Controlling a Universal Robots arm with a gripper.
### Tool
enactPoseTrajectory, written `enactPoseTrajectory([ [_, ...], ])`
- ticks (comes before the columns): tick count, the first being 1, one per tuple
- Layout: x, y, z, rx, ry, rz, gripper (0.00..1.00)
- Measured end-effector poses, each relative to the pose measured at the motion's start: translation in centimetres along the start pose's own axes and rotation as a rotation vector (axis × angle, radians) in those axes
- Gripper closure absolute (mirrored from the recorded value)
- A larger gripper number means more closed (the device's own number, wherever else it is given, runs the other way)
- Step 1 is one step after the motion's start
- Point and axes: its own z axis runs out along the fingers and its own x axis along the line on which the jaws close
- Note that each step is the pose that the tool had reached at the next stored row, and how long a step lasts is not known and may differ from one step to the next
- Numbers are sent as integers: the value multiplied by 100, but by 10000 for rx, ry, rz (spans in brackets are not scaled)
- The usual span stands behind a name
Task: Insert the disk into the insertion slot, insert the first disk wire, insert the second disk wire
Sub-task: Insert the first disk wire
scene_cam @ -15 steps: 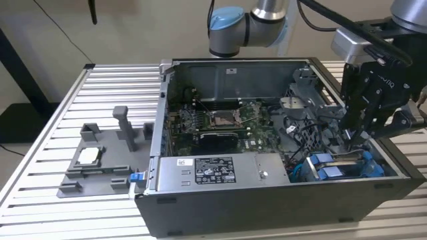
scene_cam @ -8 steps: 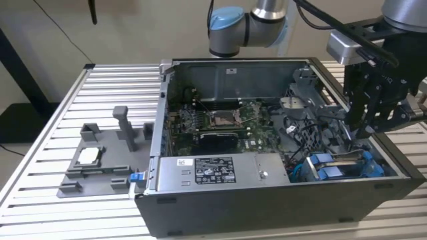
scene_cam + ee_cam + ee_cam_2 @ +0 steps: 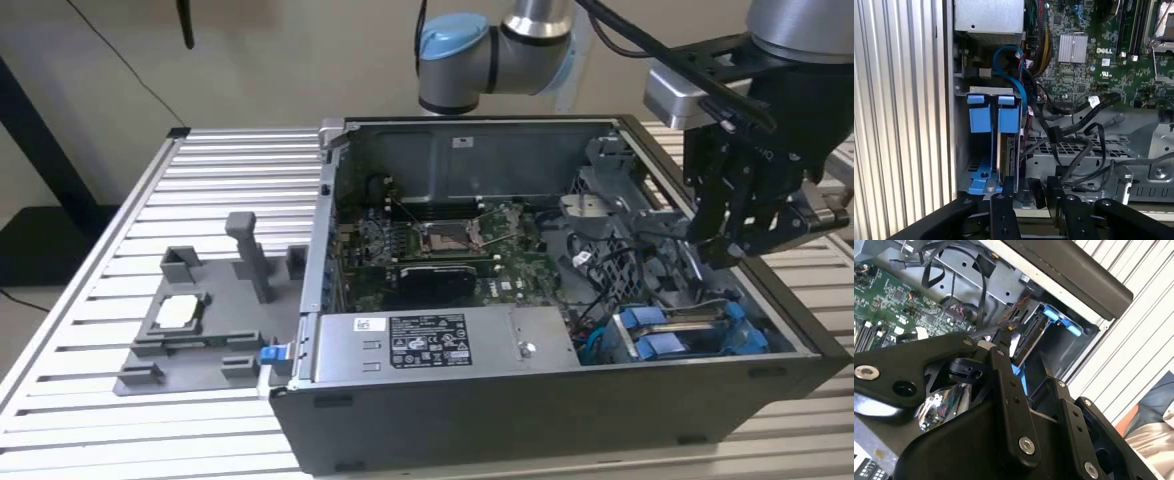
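Observation:
The disk (image 3: 683, 328) stands on edge in the insertion slot at the front corner of the open case, on the exterior view's right, with its blue carrier tabs (image 3: 994, 116) pointing up. My gripper (image 3: 727, 255) hangs just above and behind that slot. In the first wrist view the gripper (image 3: 1036, 200) sits close to the disk's edge (image 3: 1004, 155), with a small black piece between the two sides. Black wires lie loose beside the bay, one ending in a free connector (image 3: 1054, 134). A blue wire (image 3: 1015, 82) curves over the bay. In the second wrist view the gripper (image 3: 1029, 372) covers much of the bay.
A grey labelled power-supply box (image 3: 441, 340) lies along the case's front. The motherboard (image 3: 454, 240) fills the case floor, with a perforated metal cage (image 3: 1089, 150) by the bay. A grey fixture (image 3: 200, 320) stands on the ribbed table (image 3: 227, 170) at the exterior view's left.

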Motion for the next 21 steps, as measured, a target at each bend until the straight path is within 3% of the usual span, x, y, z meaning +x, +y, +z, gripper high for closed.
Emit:
enactPoseTrajectory([
  [2,-15,1,10,45,75,-15,60],
  [5,-83,1,23,183,287,-54,60],
  [7,-116,1,32,251,452,-83,69],
  [8,-120,2,35,280,506,-93,69],
  [10,-120,1,37,305,527,-97,80],
  [18,-121,1,36,306,536,-97,81],
  [20,-120,-15,40,257,534,-98,81],
  [21,-120,-30,43,187,532,-97,81],
])
